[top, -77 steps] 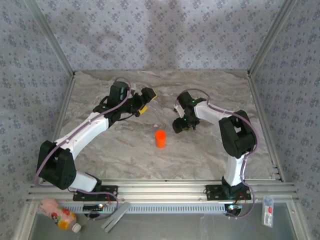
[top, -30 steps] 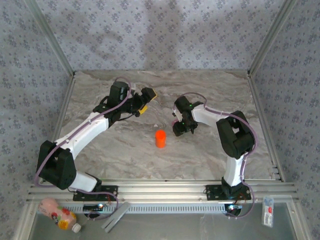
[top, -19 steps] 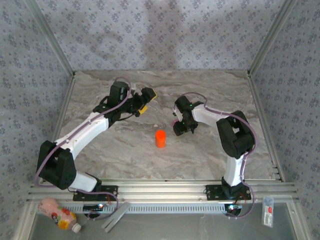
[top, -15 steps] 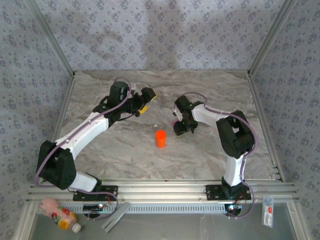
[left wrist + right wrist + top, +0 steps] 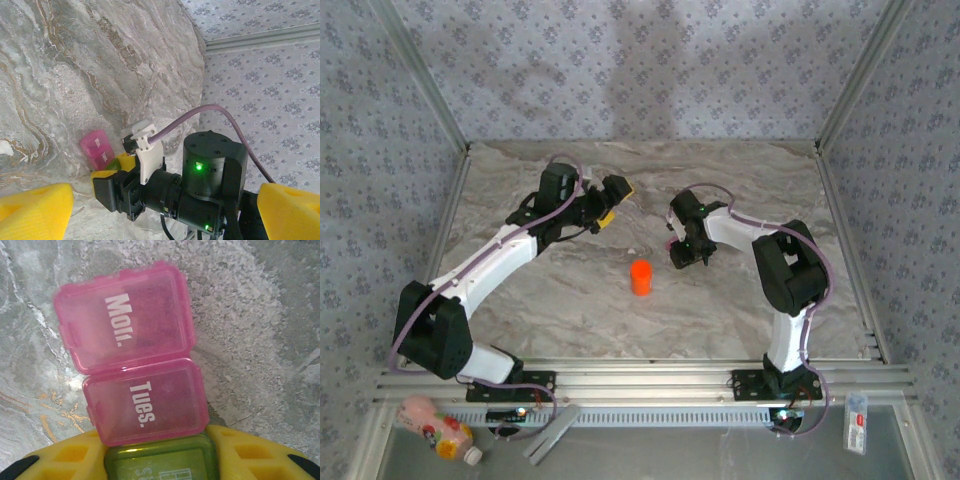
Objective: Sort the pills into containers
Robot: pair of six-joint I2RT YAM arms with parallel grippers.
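Observation:
The containers (image 5: pixel 145 405) are a small pill case lying on the marble table: two pink compartments marked "Mon." and "Tues." joined to a green one (image 5: pixel 160 462). My right gripper (image 5: pixel 159 456) has a yellow finger pressed against each side of the green compartment, so it is shut on the case. From above, the right gripper (image 5: pixel 682 252) sits at mid-table with a bit of pink case (image 5: pixel 669 242) beside it. The left wrist view also catches the case (image 5: pixel 97 148) at the right gripper's tips. My left gripper (image 5: pixel 613 200) hovers open at the back left, holding nothing. The pills are out of view.
A small orange bottle (image 5: pixel 640 277) stands upright just left of and nearer than the right gripper. Patterned walls enclose the table (image 5: pixel 740 320) on three sides. A pink drink bottle (image 5: pixel 438 428) and a white packet (image 5: pixel 857 422) lie below the front rail.
The right gripper's fingers have closed in onto the green compartment, and its wrist has edged slightly toward the back. The left arm and the orange bottle have stayed put.

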